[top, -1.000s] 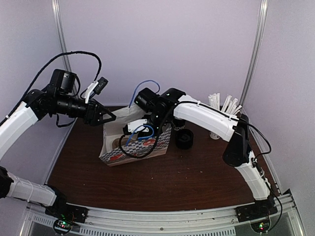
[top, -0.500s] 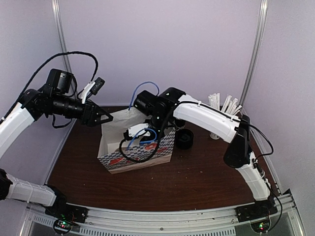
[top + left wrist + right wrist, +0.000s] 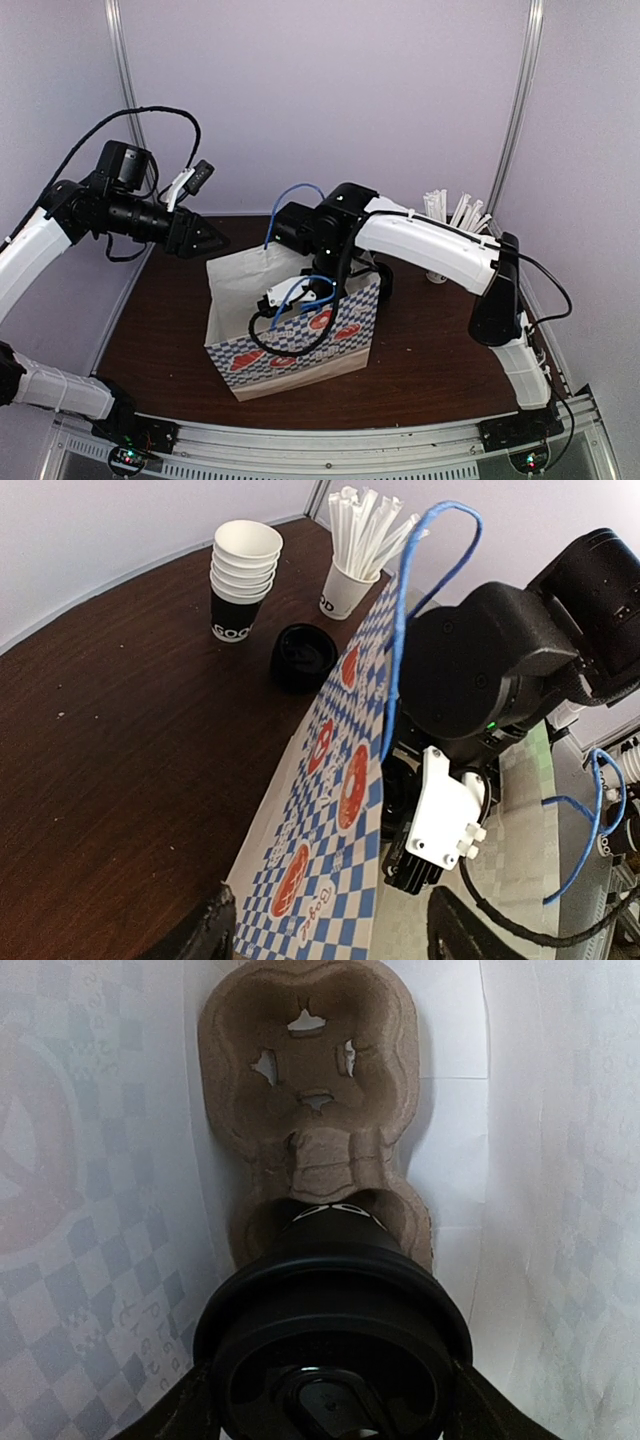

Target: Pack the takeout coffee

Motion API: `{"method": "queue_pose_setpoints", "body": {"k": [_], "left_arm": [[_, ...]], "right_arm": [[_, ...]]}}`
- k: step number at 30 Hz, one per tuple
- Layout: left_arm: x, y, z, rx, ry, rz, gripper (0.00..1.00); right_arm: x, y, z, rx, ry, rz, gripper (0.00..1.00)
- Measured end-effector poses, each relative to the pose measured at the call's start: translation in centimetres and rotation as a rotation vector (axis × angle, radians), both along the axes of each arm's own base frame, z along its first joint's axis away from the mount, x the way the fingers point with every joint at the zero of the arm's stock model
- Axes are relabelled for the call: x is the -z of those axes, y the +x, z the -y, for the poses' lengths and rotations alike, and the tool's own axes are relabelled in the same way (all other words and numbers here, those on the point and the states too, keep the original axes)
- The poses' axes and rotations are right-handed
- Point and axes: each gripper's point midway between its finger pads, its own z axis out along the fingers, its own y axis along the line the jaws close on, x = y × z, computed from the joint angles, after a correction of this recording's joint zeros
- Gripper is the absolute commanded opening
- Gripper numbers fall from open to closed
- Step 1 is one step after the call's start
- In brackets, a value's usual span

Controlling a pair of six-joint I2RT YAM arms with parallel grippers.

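The takeout coffee (image 3: 332,1330), a black cup with a black sip lid, is inside the checked paper bag (image 3: 300,345). My right gripper (image 3: 330,1405) is shut on it at the lid rim. The cup's base is at the near socket of a brown pulp cup carrier (image 3: 305,1090) on the bag's floor. From above, my right arm (image 3: 400,235) reaches down into the bag, and the cup is hidden. My left gripper (image 3: 207,238) is open at the bag's back left. In the left wrist view the bag's wall (image 3: 330,810) runs between my left gripper's (image 3: 330,942) spread fingers.
Behind the bag stand a stack of black paper cups (image 3: 243,575), a short black stack of lids (image 3: 305,655) and a white cup of straws (image 3: 452,222). Blue cables loop over the bag's mouth (image 3: 300,295). Purple walls close the back and sides.
The bag has shifted toward the near edge and to the right, with my right arm still inside it. My left gripper has hardly moved.
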Motion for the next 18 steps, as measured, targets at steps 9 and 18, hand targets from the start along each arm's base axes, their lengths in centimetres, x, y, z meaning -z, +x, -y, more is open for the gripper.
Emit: {"method": "queue_pose_setpoints", "body": {"k": [9, 18], "left_arm": [[-0.3, 0.2, 0.3, -0.002, -0.011, -0.022, 0.66], [-0.3, 0.0, 0.3, -0.006, -0.019, -0.044, 0.66]], "right_arm": [[1.1, 1.0, 0.2, 0.053, 0.033, -0.054, 0.55], [2.1, 0.9, 0.6, 0.087, 0.075, -0.105, 0.56]]}}
